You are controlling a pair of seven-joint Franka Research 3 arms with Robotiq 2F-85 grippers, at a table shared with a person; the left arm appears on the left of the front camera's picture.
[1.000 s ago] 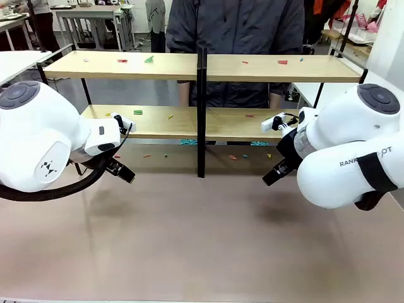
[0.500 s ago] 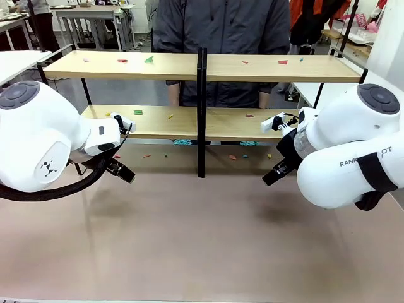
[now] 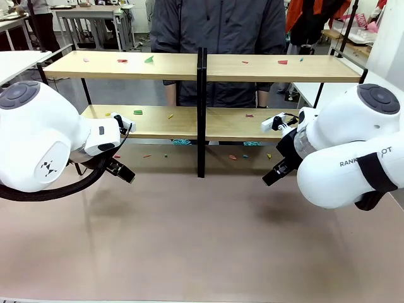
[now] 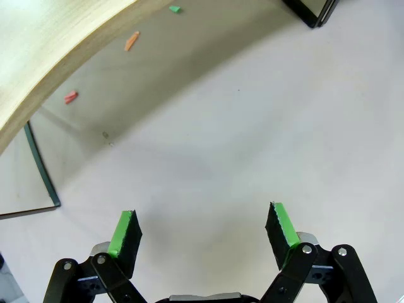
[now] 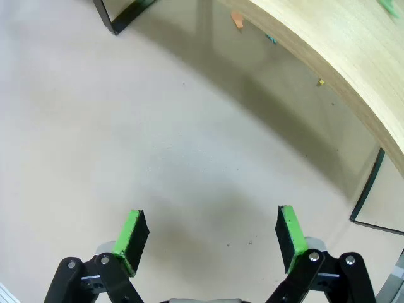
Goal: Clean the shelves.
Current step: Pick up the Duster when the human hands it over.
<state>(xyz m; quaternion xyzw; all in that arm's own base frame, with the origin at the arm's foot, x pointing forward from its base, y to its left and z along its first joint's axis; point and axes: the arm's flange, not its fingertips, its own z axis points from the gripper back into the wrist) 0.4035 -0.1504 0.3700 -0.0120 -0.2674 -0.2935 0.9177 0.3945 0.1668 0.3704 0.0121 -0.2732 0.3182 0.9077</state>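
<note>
You have one change to note: the person (image 3: 218,38) behind the shelves (image 3: 271,68), at 12 o'clock, now stands farther toward 9 o'clock than a second ago. Most of that shift falls in the first half-second. At 1 o'clock, more of the orange garment (image 3: 310,14) behind them shows. The teal patches (image 3: 180,142) under the lower board sit slightly toward 9 o'clock too.

A robotics lab: white left arm (image 3: 38,136) and right arm (image 3: 353,158), worktables (image 3: 88,12) behind.
</note>
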